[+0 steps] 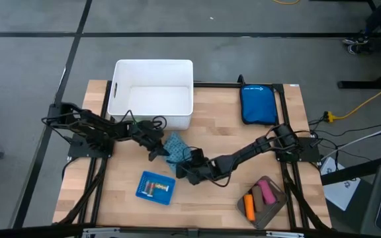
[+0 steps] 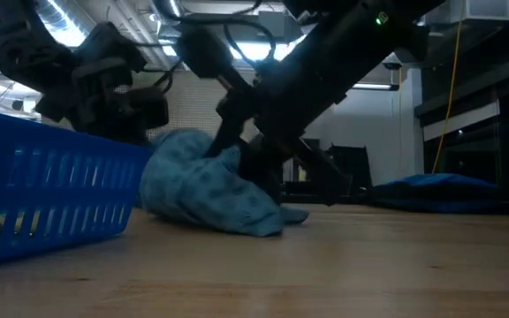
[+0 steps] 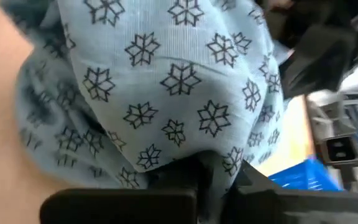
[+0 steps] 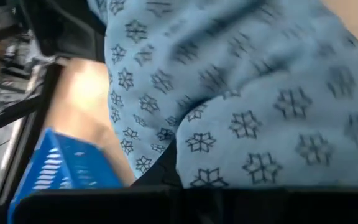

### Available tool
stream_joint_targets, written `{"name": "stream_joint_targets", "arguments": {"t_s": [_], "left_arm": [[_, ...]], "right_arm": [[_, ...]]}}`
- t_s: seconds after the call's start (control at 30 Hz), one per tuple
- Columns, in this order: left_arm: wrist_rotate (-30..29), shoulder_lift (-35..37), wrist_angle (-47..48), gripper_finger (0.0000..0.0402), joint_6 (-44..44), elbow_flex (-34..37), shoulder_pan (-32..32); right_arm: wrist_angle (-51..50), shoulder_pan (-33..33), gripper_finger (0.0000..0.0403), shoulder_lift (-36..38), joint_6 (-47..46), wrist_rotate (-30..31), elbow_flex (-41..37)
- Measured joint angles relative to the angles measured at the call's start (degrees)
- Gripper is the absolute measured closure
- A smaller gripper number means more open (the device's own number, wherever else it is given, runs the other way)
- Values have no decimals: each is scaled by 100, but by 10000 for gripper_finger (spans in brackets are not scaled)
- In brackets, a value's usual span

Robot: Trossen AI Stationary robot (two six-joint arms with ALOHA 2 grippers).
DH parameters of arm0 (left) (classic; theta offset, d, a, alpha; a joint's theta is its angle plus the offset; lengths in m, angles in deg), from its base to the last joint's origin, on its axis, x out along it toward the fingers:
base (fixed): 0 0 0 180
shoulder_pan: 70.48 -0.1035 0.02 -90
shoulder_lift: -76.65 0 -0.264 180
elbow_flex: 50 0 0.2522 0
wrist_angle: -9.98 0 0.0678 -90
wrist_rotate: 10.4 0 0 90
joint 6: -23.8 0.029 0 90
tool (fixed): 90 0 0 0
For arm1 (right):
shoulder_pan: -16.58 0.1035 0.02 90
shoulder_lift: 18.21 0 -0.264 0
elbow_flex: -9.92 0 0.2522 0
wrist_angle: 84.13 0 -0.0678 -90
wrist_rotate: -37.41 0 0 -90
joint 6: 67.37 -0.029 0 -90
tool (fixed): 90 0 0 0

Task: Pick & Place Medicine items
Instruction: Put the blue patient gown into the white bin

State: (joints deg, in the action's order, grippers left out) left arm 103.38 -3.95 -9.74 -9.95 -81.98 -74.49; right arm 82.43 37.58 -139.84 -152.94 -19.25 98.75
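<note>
- Light blue cloth pouch with a dark star print (image 1: 175,148): lies crumpled at the centre of the high view on the pale wooden bench (image 1: 217,192), with both arms closed in on it from either side. It looks to be held between the two so that one can steady it while the other works at it, probably to open it.
- Left gripper (image 1: 156,151): at the pouch's left edge. In its wrist view fabric is bunched between the dark fingers (image 3: 123,199), so it reads as pinching the pouch.
- Right gripper (image 1: 189,163): at the pouch's lower right edge. Its wrist view is filled with the cloth; whether the fingers are spread or pressed together cannot be told.
- Medicine items, pink oblong block (image 1: 265,193) and orange tube (image 1: 249,205): lie in a brown tray (image 1: 275,201) at lower right of the high view, well apart from both grippers and not held.
- Small blue slatted plastic basket (image 1: 155,186): lower centre-left, just below the pouch, holding small coloured pieces too small to name.
- White rectangular plastic bin (image 1: 153,92): upper centre, behind the left arm.
- Blue zipped soft case (image 1: 257,104): upper right.
- Obstruction: the pouch and both arms crowd the middle of the bench, and the basket sits near the right gripper's approach.
</note>
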Motion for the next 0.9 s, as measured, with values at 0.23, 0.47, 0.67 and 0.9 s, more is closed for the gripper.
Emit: {"name": "stream_joint_targets", "arguments": {"t_s": [0.23, 0.47, 0.67, 0.9], "left_arm": [[179, 2, -184, 395, -100, -460, 439], [484, 27, -185, 396, -75, -978, 664], [575, 65, -70, 396, 135, -1488, 791], [590, 157, 369, 396, 335, -1886, 883]], "right_arm": [[625, -2, 368, 0, 427, 21, -7], [553, 12, 368, 196, 1103, 143, 236], [-238, 13, 368, 586, 1578, 563, 626], [-607, 13, 368, 726, 1863, 632, 825]]}}
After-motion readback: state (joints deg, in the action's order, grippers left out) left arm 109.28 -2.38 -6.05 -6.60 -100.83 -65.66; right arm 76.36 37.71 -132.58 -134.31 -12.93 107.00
